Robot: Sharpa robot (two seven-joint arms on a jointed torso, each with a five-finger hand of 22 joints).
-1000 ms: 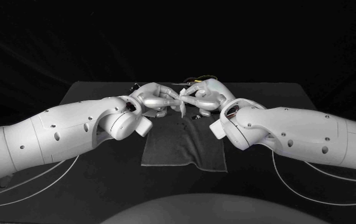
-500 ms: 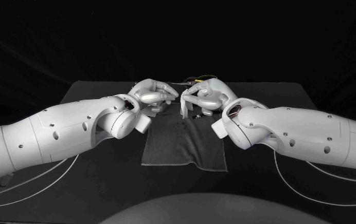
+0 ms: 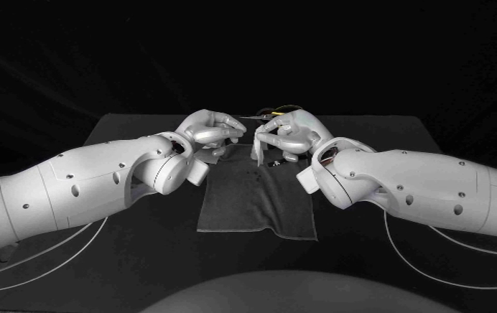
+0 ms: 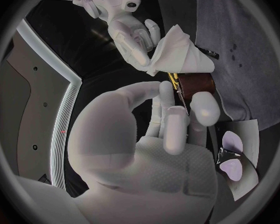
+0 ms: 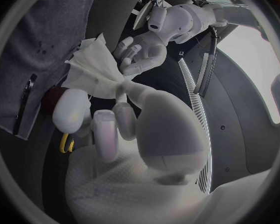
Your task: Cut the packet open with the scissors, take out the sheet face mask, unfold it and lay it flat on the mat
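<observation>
From the head view, the 2 hands met above the far end of the grey mat (image 3: 257, 202) on the black worktop (image 3: 124, 234), and what hung between them read as no more than a thin white strip. The wrist views made it plain. The strip was the sheet face mask (image 4: 180, 52), folded into a rough wedge and held up off the mat.

The right hand (image 5: 124, 129) pinched the mask's narrow end between thumb and fingers. The left hand (image 4: 159, 149) grasped nothing. Its fingers were loosely apart, just beside the mask's free edge, and I could not tell whether they touched it.

The left wrist view also showed the packet (image 4: 247, 134), cut open and lying flat at the mat's edge near the left hand. The scissors (image 4: 196, 84), dark-handled, lay on the worktop below the mask, just beside the mat.

Counted: 1 mask, 1 packet, 1 pair of scissors, 1 mat.
</observation>
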